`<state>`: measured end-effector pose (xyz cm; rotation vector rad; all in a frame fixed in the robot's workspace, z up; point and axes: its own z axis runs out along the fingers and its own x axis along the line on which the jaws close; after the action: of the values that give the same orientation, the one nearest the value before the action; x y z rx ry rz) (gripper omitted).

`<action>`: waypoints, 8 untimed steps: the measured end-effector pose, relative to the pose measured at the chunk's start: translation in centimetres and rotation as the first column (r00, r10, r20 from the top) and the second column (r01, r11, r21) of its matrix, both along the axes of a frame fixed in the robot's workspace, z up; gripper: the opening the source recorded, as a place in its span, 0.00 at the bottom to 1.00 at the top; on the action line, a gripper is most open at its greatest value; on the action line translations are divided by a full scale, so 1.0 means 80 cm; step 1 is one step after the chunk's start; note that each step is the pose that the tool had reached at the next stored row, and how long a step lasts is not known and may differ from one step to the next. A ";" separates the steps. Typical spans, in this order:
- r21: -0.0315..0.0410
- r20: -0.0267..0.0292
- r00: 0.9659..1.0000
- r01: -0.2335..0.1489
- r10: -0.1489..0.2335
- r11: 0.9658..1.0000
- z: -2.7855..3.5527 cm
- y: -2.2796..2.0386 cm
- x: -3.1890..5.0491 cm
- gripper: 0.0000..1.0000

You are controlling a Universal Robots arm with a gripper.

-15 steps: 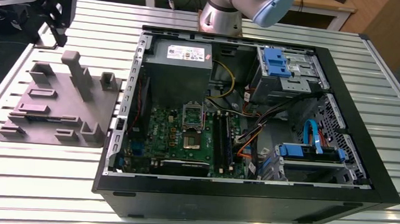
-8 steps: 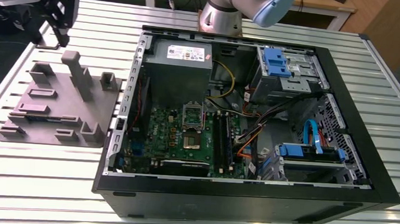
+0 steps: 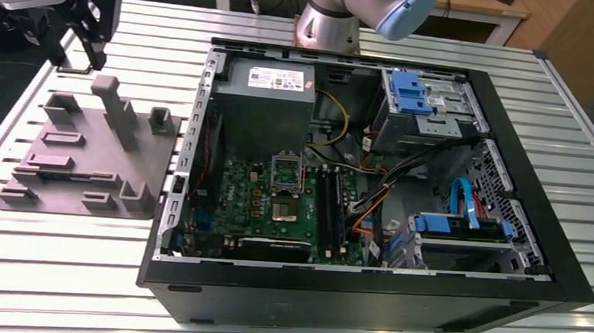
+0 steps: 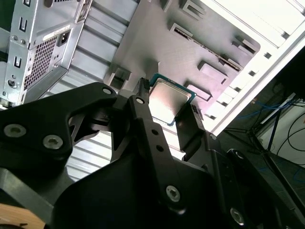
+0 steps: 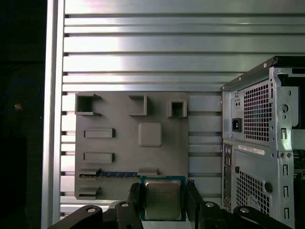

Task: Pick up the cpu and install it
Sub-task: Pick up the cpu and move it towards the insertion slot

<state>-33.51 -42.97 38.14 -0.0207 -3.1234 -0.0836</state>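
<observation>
The cpu (image 5: 163,199) is a small square chip with a silvery top plate and a thin green rim. My gripper (image 5: 163,202) is shut on it, one black finger (image 5: 135,196) against each of two opposite edges. The second wrist view shows the cpu (image 4: 169,102) held the same way in my gripper (image 4: 167,102), well above the grey moulded tray (image 4: 190,43). In the exterior view my gripper (image 3: 80,56) hangs over the far end of the tray (image 3: 91,162), at the exterior view's left. The metal socket frame (image 3: 286,183) lies on the green motherboard inside the open computer case (image 3: 372,287).
The tray (image 5: 124,152) carries raised blocks and slots, with tall posts (image 3: 112,109) close below my gripper. The case's rear panel (image 5: 257,143) stands beside the tray. Inside the case are a grey power supply (image 3: 265,87), cables and blue drive brackets (image 3: 459,223). The table is ribbed aluminium.
</observation>
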 end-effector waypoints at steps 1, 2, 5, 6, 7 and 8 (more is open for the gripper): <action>0.000 0.000 1.000 0.000 0.000 1.000 0.0001 0.0000 0.001 0.47; 0.000 0.000 1.000 0.000 0.000 1.000 0.0001 0.0000 0.001 0.47; 0.000 0.000 1.000 0.000 0.000 1.000 0.0001 0.0000 0.003 0.47; 0.000 0.000 1.000 0.000 0.000 1.000 0.0001 0.0000 0.003 0.47; 0.000 0.000 1.000 0.000 0.000 1.000 0.0001 0.0000 0.004 0.47; 0.000 0.000 1.000 0.000 0.000 1.000 0.0001 0.0000 0.004 0.47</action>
<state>-33.17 -42.98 38.14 -0.0206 -3.1233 -0.0834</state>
